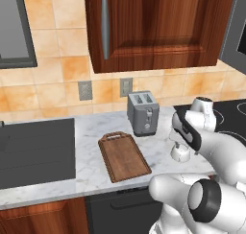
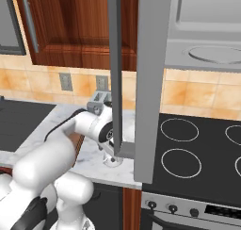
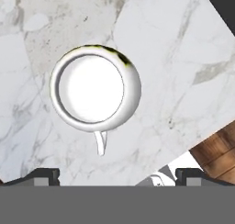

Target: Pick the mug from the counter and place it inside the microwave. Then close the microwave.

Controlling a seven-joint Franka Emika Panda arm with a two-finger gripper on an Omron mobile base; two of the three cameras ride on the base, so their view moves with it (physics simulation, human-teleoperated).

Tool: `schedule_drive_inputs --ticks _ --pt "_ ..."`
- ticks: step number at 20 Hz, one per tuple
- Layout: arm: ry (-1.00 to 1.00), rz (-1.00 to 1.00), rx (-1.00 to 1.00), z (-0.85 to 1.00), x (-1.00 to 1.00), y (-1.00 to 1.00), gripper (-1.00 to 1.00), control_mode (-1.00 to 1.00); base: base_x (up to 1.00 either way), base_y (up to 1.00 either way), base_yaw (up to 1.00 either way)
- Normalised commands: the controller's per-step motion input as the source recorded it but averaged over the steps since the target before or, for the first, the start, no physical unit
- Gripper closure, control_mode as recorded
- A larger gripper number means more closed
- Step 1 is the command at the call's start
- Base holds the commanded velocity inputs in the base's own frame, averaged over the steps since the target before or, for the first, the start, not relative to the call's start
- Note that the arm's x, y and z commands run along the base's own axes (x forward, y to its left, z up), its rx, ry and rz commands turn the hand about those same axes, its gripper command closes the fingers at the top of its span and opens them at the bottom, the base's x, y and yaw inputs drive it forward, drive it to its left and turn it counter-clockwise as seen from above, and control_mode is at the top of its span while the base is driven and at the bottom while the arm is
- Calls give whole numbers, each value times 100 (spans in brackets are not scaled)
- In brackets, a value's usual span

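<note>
Pincer (image 3: 117, 175) stands open above the table (image 3: 183, 48), holding nothing, fingertips (image 3: 43, 175) wide apart. Mug (image 3: 94, 93) sits upright on the table directly below the pincer, between its fingertips' lines, untouched, handle pointing toward the pincer. Microwave (image 2: 202, 36) hangs above and beside the pincer, its door (image 2: 141, 83) swung open

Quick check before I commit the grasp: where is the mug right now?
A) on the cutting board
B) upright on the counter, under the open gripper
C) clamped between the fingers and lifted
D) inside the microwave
B: the hand view looks straight down into the mug, which stands upright on the marbled counter, with the gripper open and its fingertips clear of it.
</note>
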Motion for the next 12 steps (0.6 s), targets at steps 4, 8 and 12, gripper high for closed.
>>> schedule_drive_inputs --ticks 4,8,12 --pt "0 0 0 -18 31 0 -100 -100 0 0 0" --pt "0 0 0 -13 26 0 -100 -100 0 0 0" --pt "0 0 0 -13 5 0 -100 -100 0 0 0"
